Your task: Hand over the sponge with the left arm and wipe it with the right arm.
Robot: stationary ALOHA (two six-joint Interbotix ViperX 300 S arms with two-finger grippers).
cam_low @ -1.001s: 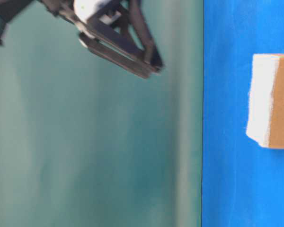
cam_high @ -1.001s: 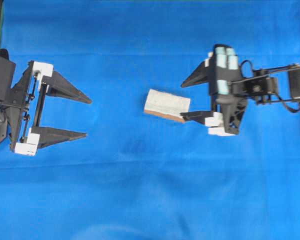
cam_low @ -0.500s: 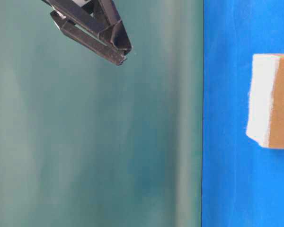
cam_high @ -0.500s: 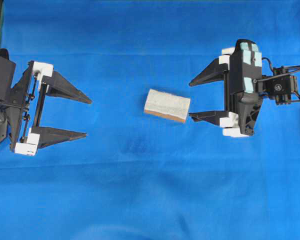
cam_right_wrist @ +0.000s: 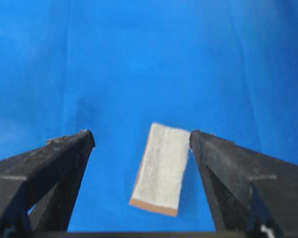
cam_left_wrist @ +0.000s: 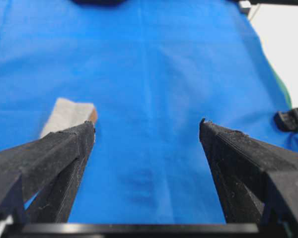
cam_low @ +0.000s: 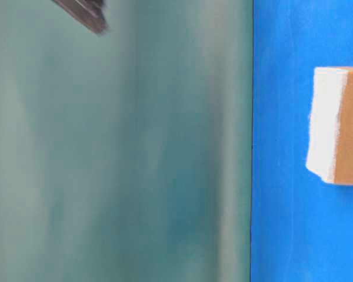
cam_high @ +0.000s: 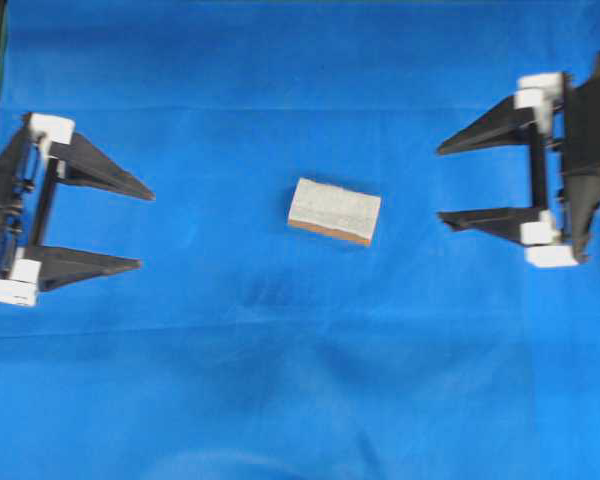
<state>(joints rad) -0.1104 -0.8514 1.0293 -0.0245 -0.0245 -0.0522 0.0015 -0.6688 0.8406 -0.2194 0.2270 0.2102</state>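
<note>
So the plain black left gripper [cam_high: 145, 228] sits far left, jaws spread wide with nothing in them; the small pale-grey sponge with the orange-brown underside [cam_high: 334, 211] lies mid-cloth on the blue tablecloth [cam_high: 280, 380], long axis roughly left-right, tilted slightly; the right gripper [cam_high: 440, 184] is gaping and empty too, and looks a bit closer to it.

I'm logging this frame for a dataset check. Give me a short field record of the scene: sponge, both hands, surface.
sponge: lying flat on the cloth, pale side up, orange-brown layer beneath, now untouched
left hand: open, empty, apart from the sponge, fingers pointing toward it
right hand: open, empty, apart from the sponge on its other side
surface: blue cloth, slightly wrinkled
handover: already over, both hands drawing back
</note>
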